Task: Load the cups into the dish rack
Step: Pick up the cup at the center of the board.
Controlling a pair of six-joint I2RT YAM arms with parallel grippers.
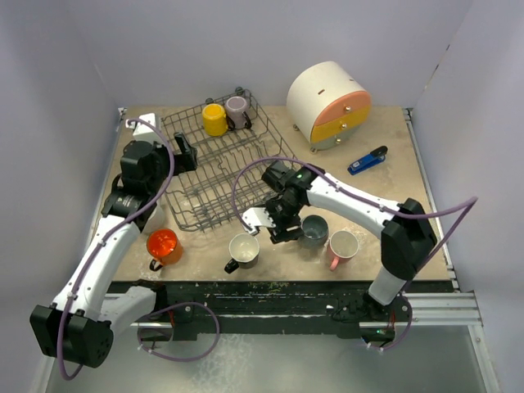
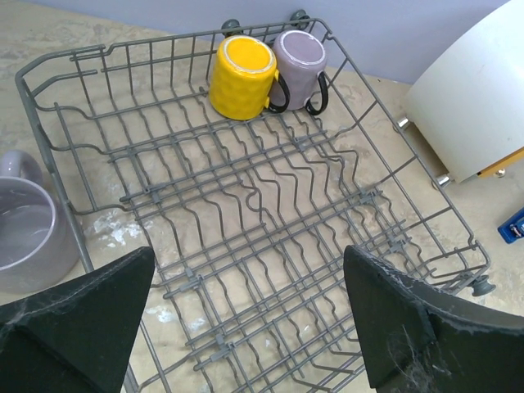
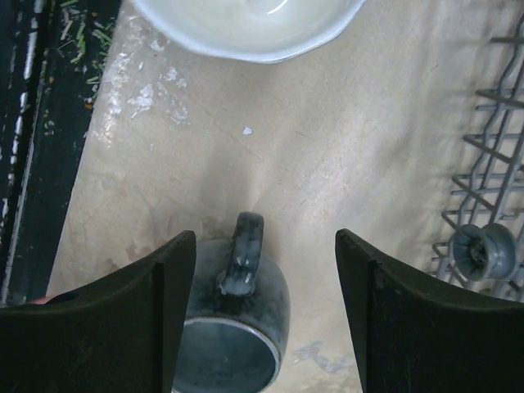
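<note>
The grey wire dish rack holds a yellow cup and a mauve cup upside down in its far corner. On the table near the front stand an orange cup, a white cup, a blue-grey cup and a pink cup. My right gripper is open, low over the blue-grey cup. Its handle lies between the fingers, nearer the left one. My left gripper is open and empty over the dish rack.
A pale grey cup sits just outside the rack's left wall. A big white cylinder with orange and yellow drawer fronts stands at the back right. Near it lies a blue tool. The rack's wheeled corner is behind my right fingers.
</note>
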